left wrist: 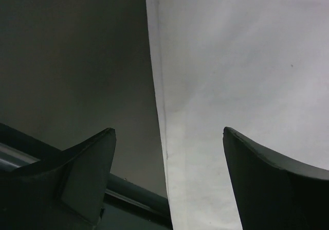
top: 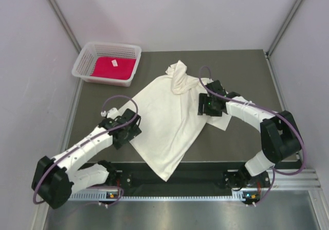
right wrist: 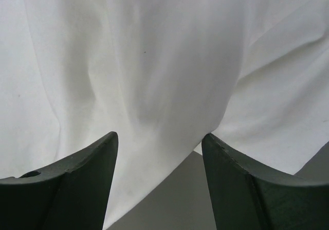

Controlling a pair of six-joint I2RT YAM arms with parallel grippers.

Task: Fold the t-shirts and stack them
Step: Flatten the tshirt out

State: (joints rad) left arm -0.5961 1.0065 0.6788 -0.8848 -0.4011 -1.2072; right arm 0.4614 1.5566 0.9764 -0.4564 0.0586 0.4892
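I'm watching the dark counter (top: 241, 75) carrying the cream-white t-shirt (top: 164, 117), lying spread and rumpled, with its far end bunching and its near corner overrunning the counter's edge. Beyond the cream shirt's left, the mesh basket (top: 85, 60) is partly hiding the red t-shirt (top: 110, 68). My left hand (left wrist: 168, 132) is straddling the cream shirt's left hem, fingers apart. My right hand (right wrist: 159, 135) is gaping over its right side.

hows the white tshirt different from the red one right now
Colour: the cream-white t-shirt is plain; the red t-shirt is bright with a small white tag. Place: the cream-white one lies on the table; the red one sits in the basket. Pose: the cream-white one is spread out, bunched at its far end; the red one is compact and flat. Both are soft cloth.
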